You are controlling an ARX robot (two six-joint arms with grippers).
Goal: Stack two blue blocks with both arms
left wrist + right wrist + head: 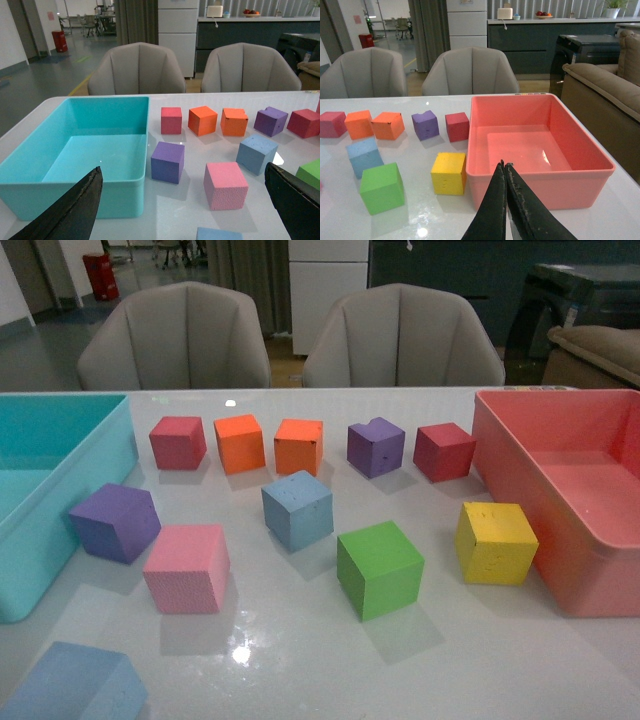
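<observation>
The left gripper [183, 170] has its two black fingers [75, 210] spread wide, one at each lower corner of the left wrist view, with nothing between them. They point forward over the table [300, 660], held clear of its surface. In that view one finger overlaps the near wall of the teal bin [75, 182].

The right gripper [503, 165] has its fingers [495, 205] pressed flat together from base to tip, gripping nothing. They also point forward. Their joined tip shows against the near wall of the salmon bin [540, 180]; it does not touch that wall.

No view shows either arm's links, so their pose behind the wrists cannot be told.

The nearer blue block [70, 685] lies at the table's near edge on the left, partly cut off by the frame. In the left wrist view it sits low between the spread fingers. The farther blue block [297, 510] stands mid-table, just in front of the two orange cubes [270, 445] and touching no other cube. The green cube [378, 568] is near it on the right.

The pink cube [187, 567] sits between the two blue blocks, which are well apart and both flat on the table. A purple cube [115, 522] stands just beside the teal bin, and a yellow cube [495, 542] just beside the salmon bin.
</observation>
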